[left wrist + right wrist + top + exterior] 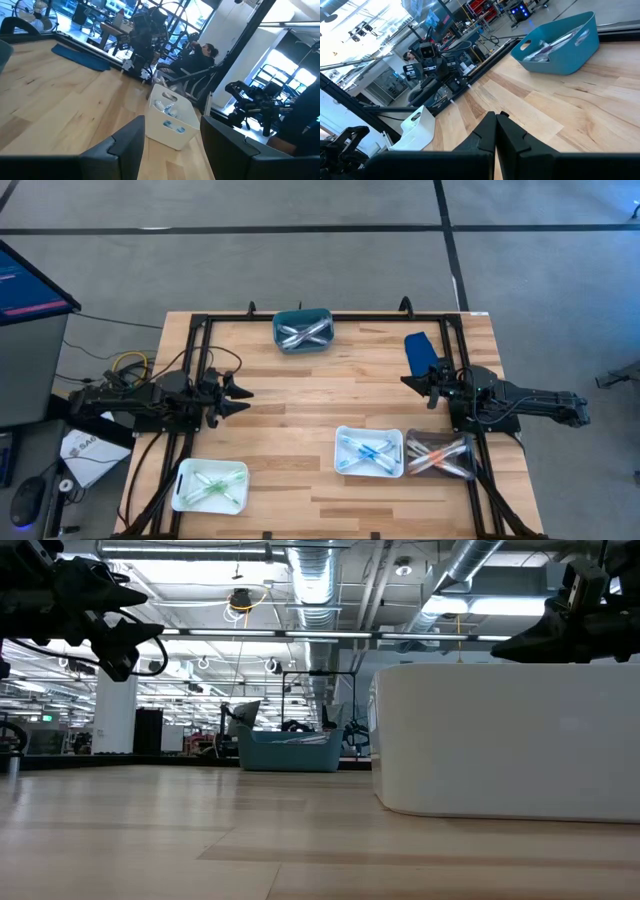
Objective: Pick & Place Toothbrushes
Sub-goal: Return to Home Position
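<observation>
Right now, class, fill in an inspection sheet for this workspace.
Surface: wooden table, middle bare.
Job's things: toothbrushes lie inside the teal bin, the left white bin, the middle white bin and the dark bin; none loose.
Clutter: blue pad near the right tool.
Tools: left tool open, over the left side; right tool shut, over the right side; both empty.
Cables: loose cables at the table's left edge.
Surroundings: monitor off the left edge; seated person beyond the table.
</observation>
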